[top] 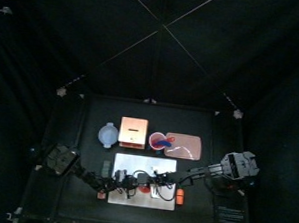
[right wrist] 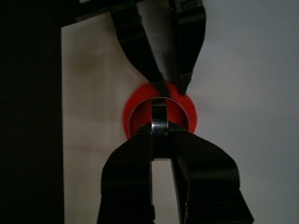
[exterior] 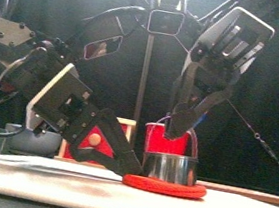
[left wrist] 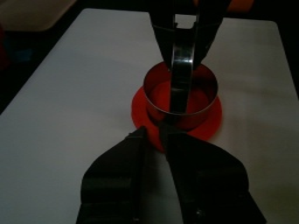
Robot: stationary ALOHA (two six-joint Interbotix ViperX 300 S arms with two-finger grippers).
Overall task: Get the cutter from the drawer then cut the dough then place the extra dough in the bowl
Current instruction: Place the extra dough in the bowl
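Observation:
A flat red dough disc [exterior: 164, 188] lies on the white cutting board [exterior: 34, 179]. The round metal cutter [exterior: 171, 168] stands upright in the middle of the dough [left wrist: 201, 125]. My right gripper [exterior: 179, 124] comes down from above and is shut on the cutter's wire handle [left wrist: 180, 54], as its own wrist view [right wrist: 163, 131] shows. My left gripper [exterior: 129, 165] reaches in low from the left. Its jaws [left wrist: 160, 134] are part open at the dough's near rim beside the cutter.
Behind the board [top: 140, 163] stand the blue-grey bowl [top: 107, 134], the wooden box [top: 134, 134] with its red drawer front, and the pink tray [top: 193, 140] beside the red cup [top: 162, 142] with toy knives.

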